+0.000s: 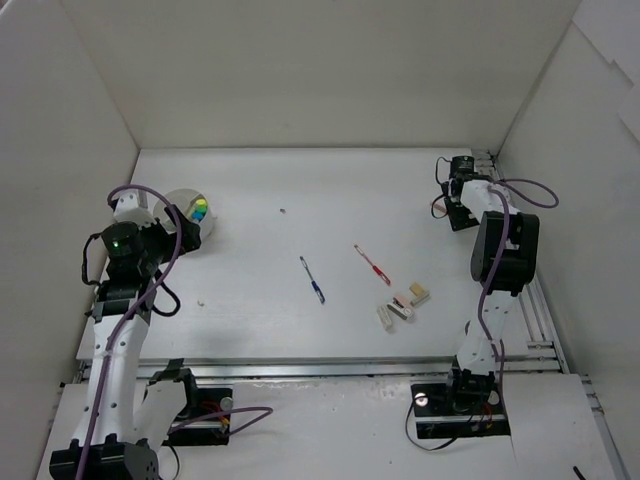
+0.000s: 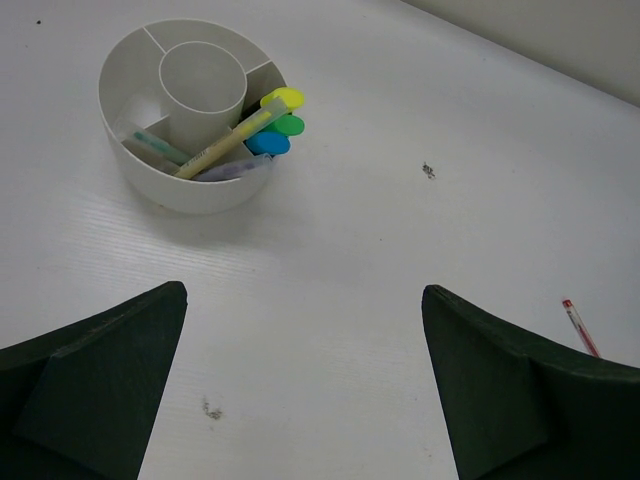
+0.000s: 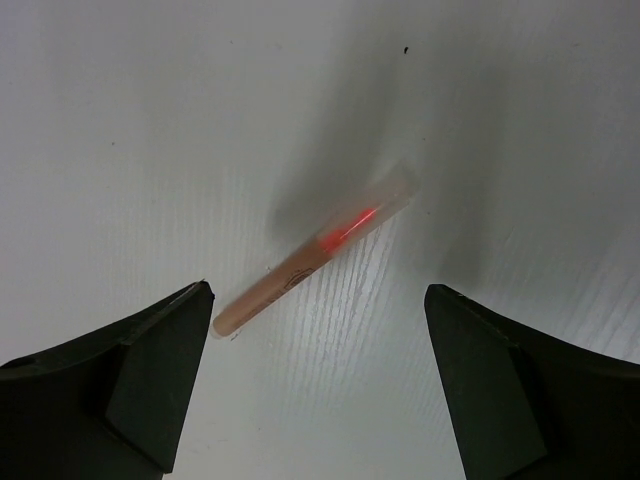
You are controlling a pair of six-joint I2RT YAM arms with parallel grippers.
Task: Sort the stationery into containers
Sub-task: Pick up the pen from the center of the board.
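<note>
The right end effector (image 3: 318, 292) hangs released over a beige stick (image 3: 315, 250), its two dark fingers (image 3: 130, 390) spread to either side and touching nothing. The stick is translucent, with a red glow at mid-length, and lies slantwise on the white surface (image 3: 120, 150) between them. The overhead view places this arm's reach at the far right of the surface, and the stick itself can just be made out there.

The left end effector (image 2: 305, 320) is likewise released, jaws wide and empty, held above the surface near the round white tub (image 2: 135, 170) at the far left. In one outer compartment of the tub, three highlighters (image 2: 285, 112) rest with yellow, green and blue ends at the rim. A pale yellowish pen (image 2: 215, 152) leans across them, and a teal-tipped pen (image 2: 160, 147) lies in the adjoining compartment.

Loose on the surface between the two arms are a blue pen (image 1: 312, 279) and a red pen (image 1: 372, 265). Just nearer the arm bases is a cluster of three eraser blocks (image 1: 401, 305).
</note>
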